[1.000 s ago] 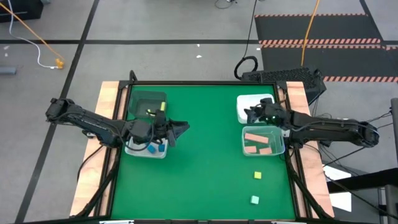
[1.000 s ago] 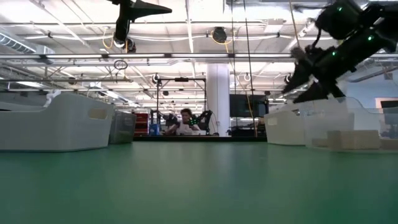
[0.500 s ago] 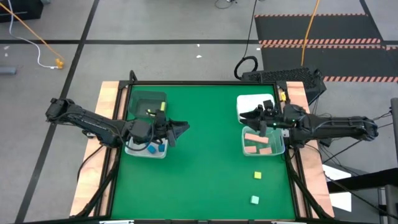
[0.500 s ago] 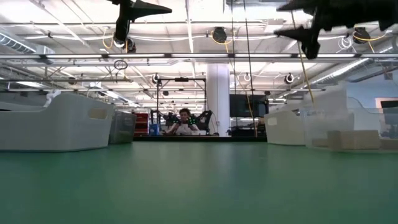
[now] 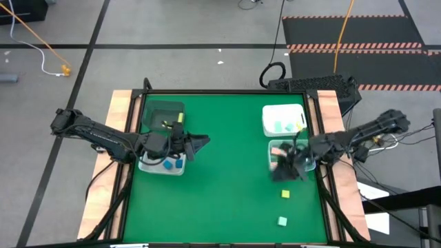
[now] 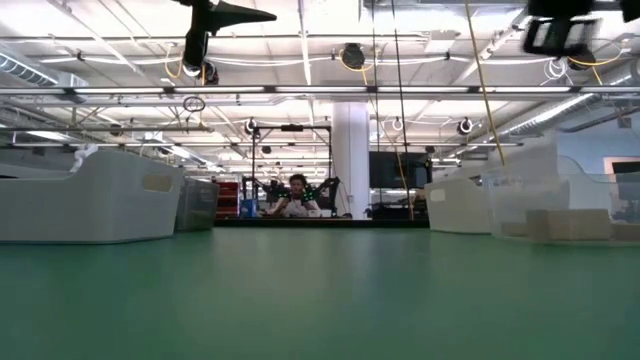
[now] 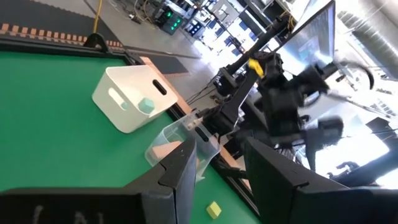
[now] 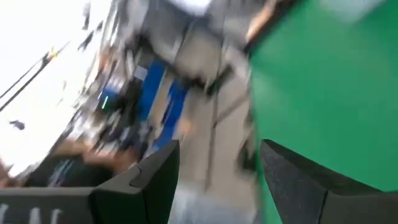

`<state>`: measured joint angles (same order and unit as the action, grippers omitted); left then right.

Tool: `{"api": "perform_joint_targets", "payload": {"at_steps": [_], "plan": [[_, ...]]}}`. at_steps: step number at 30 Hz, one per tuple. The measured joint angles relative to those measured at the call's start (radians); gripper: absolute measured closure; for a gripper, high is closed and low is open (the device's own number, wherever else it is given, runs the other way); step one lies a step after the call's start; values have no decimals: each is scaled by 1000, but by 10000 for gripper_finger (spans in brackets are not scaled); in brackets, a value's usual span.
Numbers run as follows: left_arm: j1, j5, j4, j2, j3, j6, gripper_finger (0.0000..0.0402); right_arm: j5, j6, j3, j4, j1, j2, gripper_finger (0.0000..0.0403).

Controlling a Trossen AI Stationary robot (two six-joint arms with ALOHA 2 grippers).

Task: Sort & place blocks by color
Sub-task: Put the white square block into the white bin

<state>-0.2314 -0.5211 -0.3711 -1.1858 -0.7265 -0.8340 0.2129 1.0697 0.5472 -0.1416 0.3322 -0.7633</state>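
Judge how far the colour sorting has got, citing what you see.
Mostly done: salmon-pink blocks lie in the clear plastic bin, a mint-green block in the white bin, blue ones by the left gripper. The right gripper, open and empty, hangs over the clear bin. Left: a yellow cube and a mint-green cube on the table.

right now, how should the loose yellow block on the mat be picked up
Come straight down on the yellow block and pinch two opposite flat sides. It looks like a small cube lying flat on the green mat, with bare mat all round, so the fingers have room. The right end effector is nearest.
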Motion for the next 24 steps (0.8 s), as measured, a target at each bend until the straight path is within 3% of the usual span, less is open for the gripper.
{"api": "perform_joint_targets", "payload": {"at_steps": [8, 15, 19, 24], "plan": [[-19, 0, 0, 0, 0, -37, 266, 221, 345, 0, 44, 265, -109, 188], [-45, 0, 0, 0, 0, -56, 266, 233, 644, 0, 45, 411, -134, 188], [-56, -1, 0, 0, 0, -54, 266, 152, 642, 0, 46, 454, -154, 188], [-59, -1, 0, 0, 0, -43, 266, -63, 422, 0, 25, 468, -135, 188]]}}
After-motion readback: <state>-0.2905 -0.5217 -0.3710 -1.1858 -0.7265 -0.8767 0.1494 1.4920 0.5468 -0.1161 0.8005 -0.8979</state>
